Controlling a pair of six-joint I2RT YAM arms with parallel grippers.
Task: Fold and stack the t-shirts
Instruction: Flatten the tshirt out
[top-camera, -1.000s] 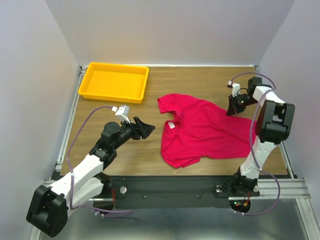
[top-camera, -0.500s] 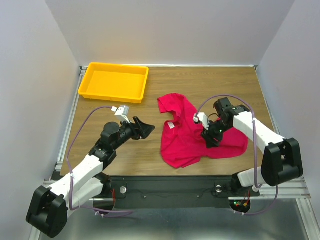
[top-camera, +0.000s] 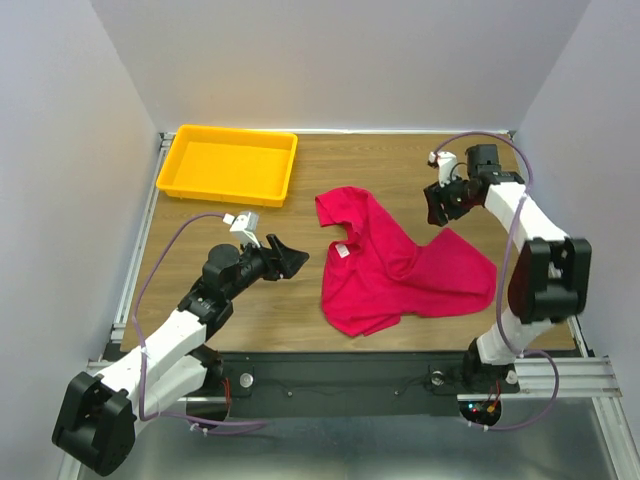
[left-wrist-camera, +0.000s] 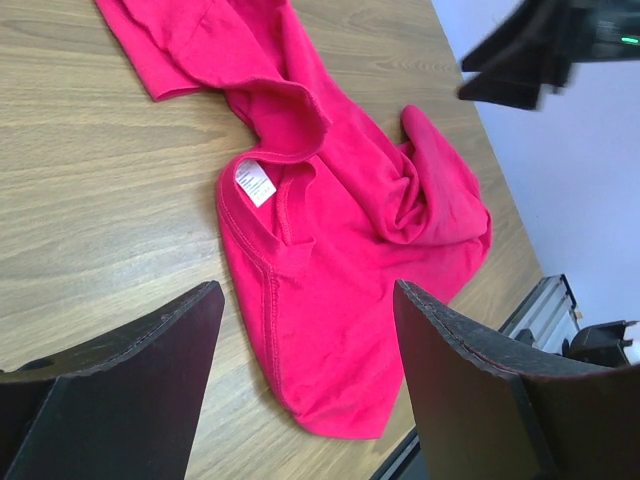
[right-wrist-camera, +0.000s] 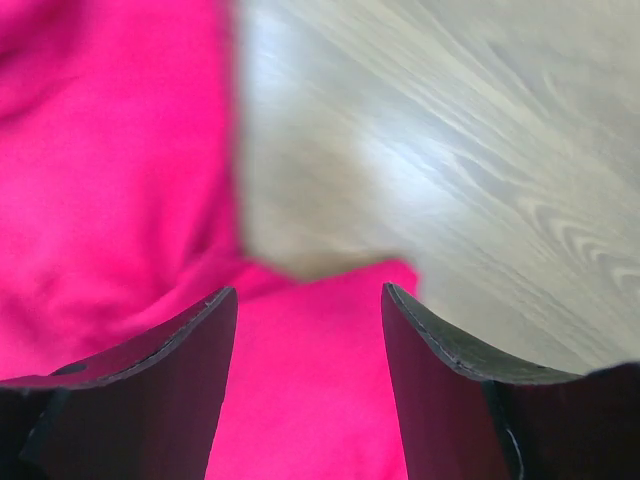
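One crimson-pink t-shirt lies partly folded on the wooden table, its white neck label facing up. The right side is bunched inward with rumpled folds. My right gripper hovers open just beyond the shirt's far right edge, holding nothing. In the right wrist view, pink cloth lies below its open fingers. My left gripper stays open, left of the shirt's collar side and apart from it. In the left wrist view, the shirt's near shoulder shows between the open fingers.
A yellow plastic tray stands at the back left of the table. Bare wood lies behind the shirt. A metal rail runs along the near edge, and white walls close in the sides.
My right gripper carried the shirt's back hem corner inward over the body, opened and let it go, then pulled back to the far right. The left arm has not moved.
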